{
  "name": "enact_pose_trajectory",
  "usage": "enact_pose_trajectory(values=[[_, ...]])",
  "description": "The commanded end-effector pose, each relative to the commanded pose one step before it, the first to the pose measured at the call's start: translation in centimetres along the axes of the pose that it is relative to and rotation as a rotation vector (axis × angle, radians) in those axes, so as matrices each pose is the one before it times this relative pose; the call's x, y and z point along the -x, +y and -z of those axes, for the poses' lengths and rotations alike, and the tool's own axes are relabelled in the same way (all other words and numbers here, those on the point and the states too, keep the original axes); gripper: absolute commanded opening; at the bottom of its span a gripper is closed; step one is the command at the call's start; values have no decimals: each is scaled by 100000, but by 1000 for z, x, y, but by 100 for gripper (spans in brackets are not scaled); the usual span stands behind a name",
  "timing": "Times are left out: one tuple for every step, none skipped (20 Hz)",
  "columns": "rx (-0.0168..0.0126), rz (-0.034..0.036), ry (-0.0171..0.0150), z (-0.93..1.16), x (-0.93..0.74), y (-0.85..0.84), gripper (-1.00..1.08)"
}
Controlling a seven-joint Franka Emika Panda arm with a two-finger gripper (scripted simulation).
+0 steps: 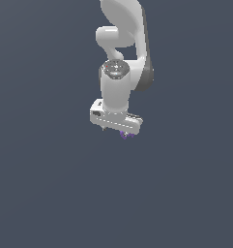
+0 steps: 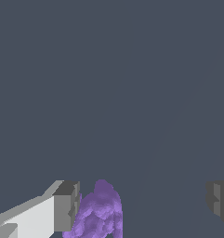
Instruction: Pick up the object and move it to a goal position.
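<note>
Purple object (image 2: 98, 214) beside one finger (image 2: 66, 206), wrist-view only.

From my wrist camera: the purple object (image 2: 99, 214) sits just beside one finger (image 2: 67, 206) of the gripper (image 2: 143, 202), leaving a wide gap to the other finger; I see uniform grey surroundings.

White arm (image 1: 119, 58), glossy, darker grey shading along rear edge. End effector (image 1: 121, 130) white, with grey fingertips (image 2: 66, 206) in wrist view. Object (image 2: 98, 214) purple, mottled lighter and darker violet across lumpy surface; in exterior view only small purple speck, possibly with pale fleck. Background uniform slate blue-grey, plain, with faint lighter diagonal band.
</note>
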State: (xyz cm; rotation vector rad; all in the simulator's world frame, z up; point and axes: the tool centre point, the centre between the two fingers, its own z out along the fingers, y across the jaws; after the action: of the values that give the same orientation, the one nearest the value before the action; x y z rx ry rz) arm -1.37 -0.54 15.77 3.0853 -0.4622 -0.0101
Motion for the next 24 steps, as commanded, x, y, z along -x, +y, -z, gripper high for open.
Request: enact_pose_trajectory(values=[[-179,-5982,-1,-326,566,-385,100],[-69,-2372,-4,-129,235,-133,100],[-68,-2374,-6,-128,238,-125,100],[-67,-2376,-7,-127,242,-116,100],[-66,-2378,-8,-127,245,-108,100],[-65,-2380,-9,-126,248,-99,100],[-65,-2382,-10,-126,251,-91,100],[-64,-2385,-11,-125,253,-82,100],[-63,-2386,-12,-124,255,-74,100],[-62,-2388,-13,-124,257,-65,100],[-61,-2390,-14,-123,259,-56,100],[-60,-2393,-15,-122,260,-47,100],[-59,-2394,-16,-122,261,-38,100],[-58,-2396,-17,-121,262,-29,100],[-56,-2398,-17,-121,262,-20,100],[-55,-2399,-18,-120,262,-12,100],[-54,-2402,-19,-119,262,-3,100],[-53,-2403,-19,-119,262,6,100],[-52,-2405,-20,-118,261,15,100],[-51,-2407,-20,-117,260,24,100],[-50,-2409,-20,-117,258,32,100],[-49,-2411,-21,-116,257,41,100],[-48,-2412,-21,-115,255,49,100],[-47,-2414,-21,-114,253,58,100]])
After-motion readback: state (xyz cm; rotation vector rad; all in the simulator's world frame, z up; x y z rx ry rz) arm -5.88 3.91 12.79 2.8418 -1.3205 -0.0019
